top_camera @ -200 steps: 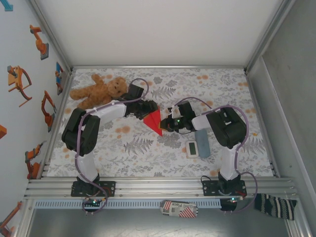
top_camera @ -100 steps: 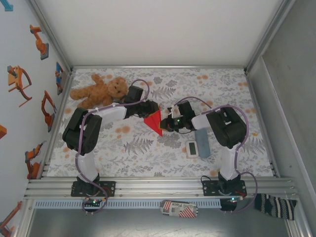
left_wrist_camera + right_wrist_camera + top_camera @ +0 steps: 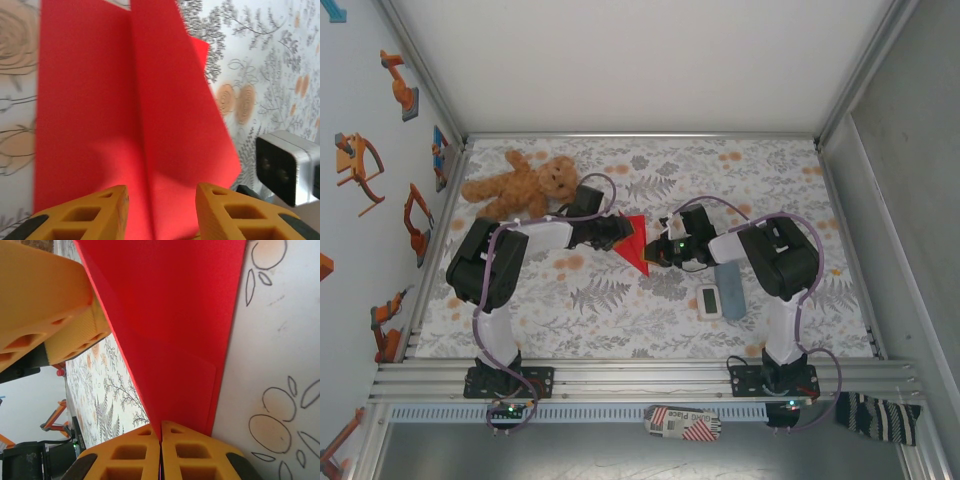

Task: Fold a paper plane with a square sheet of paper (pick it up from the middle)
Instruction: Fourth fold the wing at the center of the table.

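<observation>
- While the left gripper (image 3: 160, 192) sat left of centre, its fingers (image 3: 95, 212) stood apart over the red sheet of paper (image 3: 636, 243).
- The folded sheet lay mid-frame on the table (image 3: 770, 170).
- The right gripper (image 3: 161, 432) clamped its narrow end.

the counter (image 3: 620, 310) is wearing a pale cover printed with grey leaves and orange blooms. a brown teddy bear (image 3: 520, 180) is lying on it beyond the left tool (image 3: 618, 235), off to that tool's left. the folded red paper (image 3: 636, 243) is resting on the cover between that tool and the right tool (image 3: 653, 252). a white timer (image 3: 709, 300) is lying nearer than the right tool, off to its right, with a grey-blue block (image 3: 731, 290) lying just beside it.
</observation>
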Tool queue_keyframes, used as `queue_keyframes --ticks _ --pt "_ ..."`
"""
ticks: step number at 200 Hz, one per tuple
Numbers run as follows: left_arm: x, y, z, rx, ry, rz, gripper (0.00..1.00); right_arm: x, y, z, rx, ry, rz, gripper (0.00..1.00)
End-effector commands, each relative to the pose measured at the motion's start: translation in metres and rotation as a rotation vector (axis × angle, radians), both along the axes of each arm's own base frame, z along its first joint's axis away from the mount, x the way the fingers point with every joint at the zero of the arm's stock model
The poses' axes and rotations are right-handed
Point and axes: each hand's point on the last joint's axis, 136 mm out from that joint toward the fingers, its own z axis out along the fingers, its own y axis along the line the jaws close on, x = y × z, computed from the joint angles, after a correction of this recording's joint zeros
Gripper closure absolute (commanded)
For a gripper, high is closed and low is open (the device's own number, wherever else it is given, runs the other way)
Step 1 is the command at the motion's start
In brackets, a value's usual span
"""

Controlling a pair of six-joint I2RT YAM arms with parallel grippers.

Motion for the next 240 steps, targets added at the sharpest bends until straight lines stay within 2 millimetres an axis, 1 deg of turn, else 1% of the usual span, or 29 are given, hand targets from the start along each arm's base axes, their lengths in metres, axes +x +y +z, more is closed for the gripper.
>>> queue_keyframes --ticks 1,17,35,64,84,120,135,162,180,223,240 --pt "0.002 -0.002 -0.004 -0.008 0.004 -0.002 0.56 -0.019 -0.038 -0.069 -0.216 0.128 -0.077 0.91" --pt "0.003 -0.006 -0.006 -0.003 0.009 -0.013 0.54 -0.019 -0.038 -0.069 -0.217 0.127 -0.076 0.91" --pt "0.003 -0.006 -0.01 0.039 0.012 -0.019 0.51 -0.019 -0.038 -0.069 -0.217 0.127 -0.079 0.91" --pt "-0.004 0.007 -0.025 0.165 0.056 -0.016 0.5 -0.018 -0.038 -0.069 -0.216 0.128 -0.081 0.91" --pt "-0.009 0.012 -0.035 0.219 0.095 -0.023 0.5 -0.018 -0.038 -0.069 -0.214 0.128 -0.081 0.91" --pt "-0.02 0.02 -0.054 0.333 0.169 -0.029 0.46 -0.017 -0.038 -0.066 -0.207 0.121 -0.084 0.89" --pt "-0.025 0.025 -0.062 0.377 0.202 -0.035 0.44 -0.016 -0.037 -0.061 -0.192 0.11 -0.084 0.87" --pt "-0.036 0.037 -0.077 0.459 0.257 -0.037 0.43 -0.009 -0.033 -0.04 -0.14 0.067 -0.086 0.82" --pt "-0.04 0.041 -0.083 0.489 0.275 -0.04 0.42 -0.003 -0.031 -0.028 -0.109 0.051 -0.096 0.79" --pt "-0.045 0.043 -0.089 0.513 0.297 -0.045 0.4 0.007 -0.029 -0.007 -0.065 0.032 -0.123 0.77" --pt "-0.045 0.042 -0.09 0.52 0.302 -0.049 0.4 0.01 -0.03 -0.006 -0.071 0.035 -0.133 0.77"
